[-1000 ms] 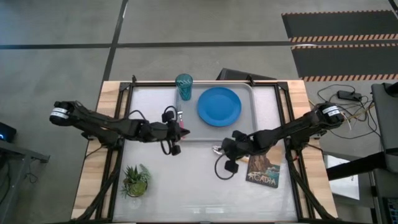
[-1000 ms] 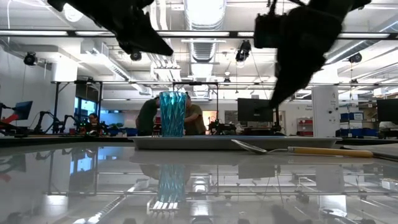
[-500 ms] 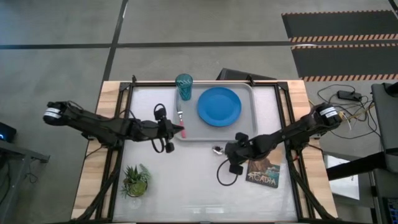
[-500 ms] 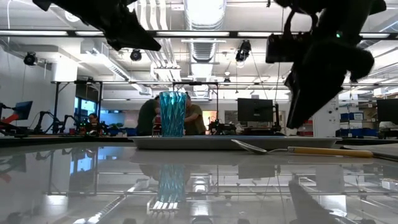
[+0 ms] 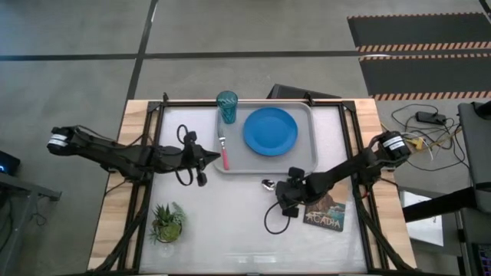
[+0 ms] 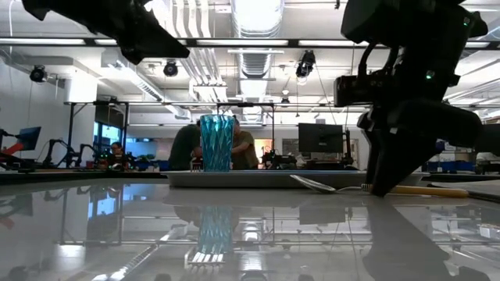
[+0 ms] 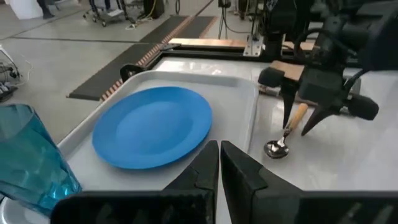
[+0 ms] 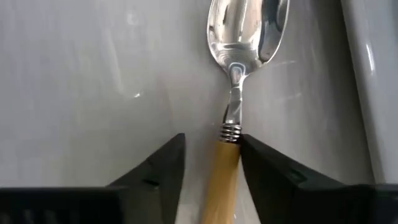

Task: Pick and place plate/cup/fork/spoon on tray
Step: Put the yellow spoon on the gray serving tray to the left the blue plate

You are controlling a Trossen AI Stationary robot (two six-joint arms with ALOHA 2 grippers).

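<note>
Between the spread fingers of the right claw [image 8: 208, 163] lies the spoon [image 8: 239, 81], flat on the desk [image 5: 230, 222] just outside the tray [image 5: 311, 142]. Its tan handle runs back through the gap and its silver bowl points ahead of the claw, so the long axis sits in line with the wrist and crosswise to the closing direction. The fingers straddle the handle just behind the metal collar; whether they touch it yet is hard to judge, but they look apart from it. This arm is plainly the nearer one.

The left claw [image 5: 201, 159] waits off the tray's far edge from the spoon, its fingers pressed together and holding nothing.

By count: one spoon on the desk; one plate [image 5: 270, 131], one cup [image 5: 226, 103] and one fork [image 5: 224, 153] all on the one tray. A potted plant [image 5: 168, 221] and a picture book [image 5: 326, 208] also sit on the desk, one each.
</note>
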